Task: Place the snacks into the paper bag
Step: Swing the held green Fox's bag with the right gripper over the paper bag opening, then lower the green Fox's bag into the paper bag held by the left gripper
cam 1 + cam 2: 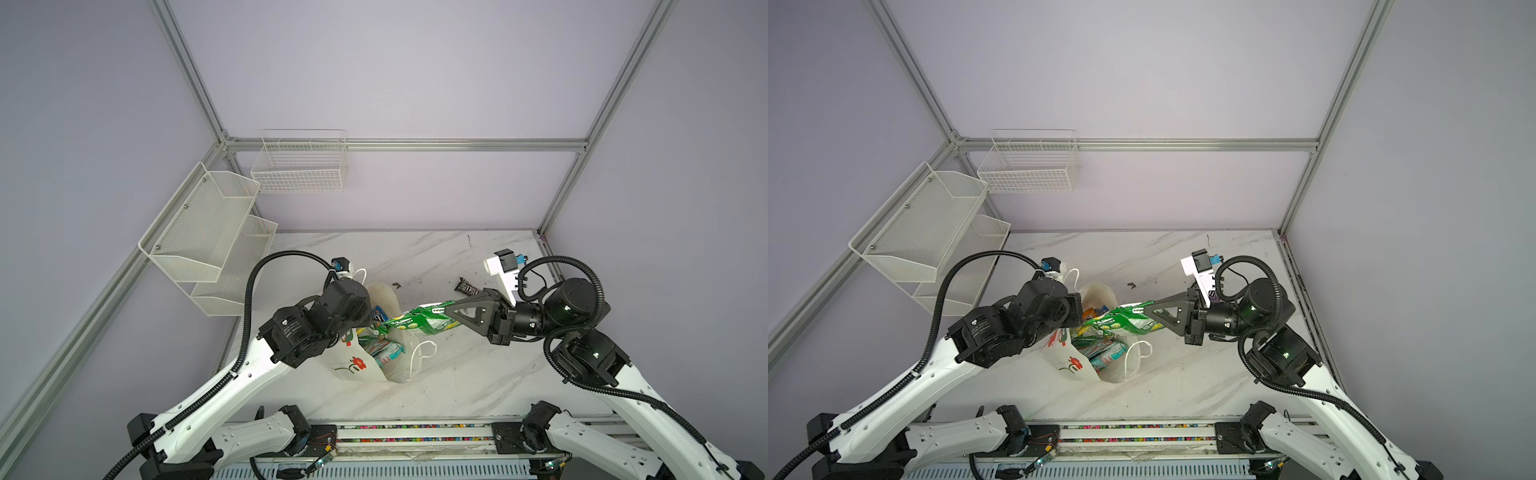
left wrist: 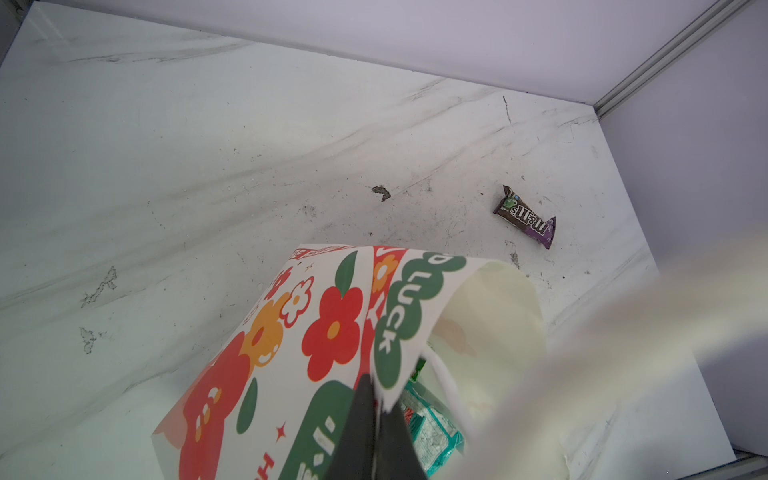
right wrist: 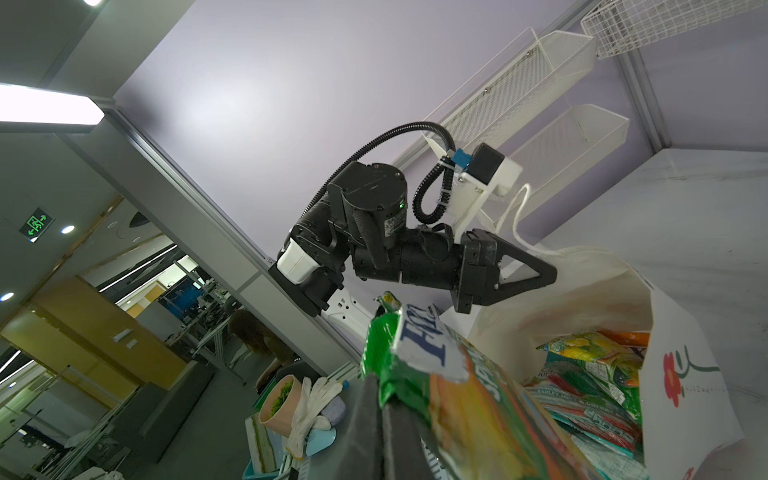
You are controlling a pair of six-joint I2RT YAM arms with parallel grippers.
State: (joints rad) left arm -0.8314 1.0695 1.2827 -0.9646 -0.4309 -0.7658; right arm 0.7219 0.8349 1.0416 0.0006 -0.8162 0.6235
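While the left arm bends at the elbow and leans its wrist over the tall white paper bag [image 1: 353,368] with red flower prints, the left gripper [image 2: 376,395] is closed tight on the bag's upper rim, its 2 black fingers [image 2: 357,415] pinching the paper. From the opposite side of the bag the right arm reaches almost level. The right gripper [image 1: 451,309] is clamped on one end of the glossy green-yellow crinkled snack packet [image 1: 415,322], which lies across the bag's open mouth.

Inside the bag are flat teal packets [image 1: 386,351] and a blue wrapper [image 1: 379,312]. A green label on the bag reads "LUCK", and the green packet shows "TEA". Beyond the bag, well apart from it, the dark brown-purple packet [image 2: 525,218] printed "m&m's" lies flat on the white marble-patterned tabletop [image 1: 457,374].
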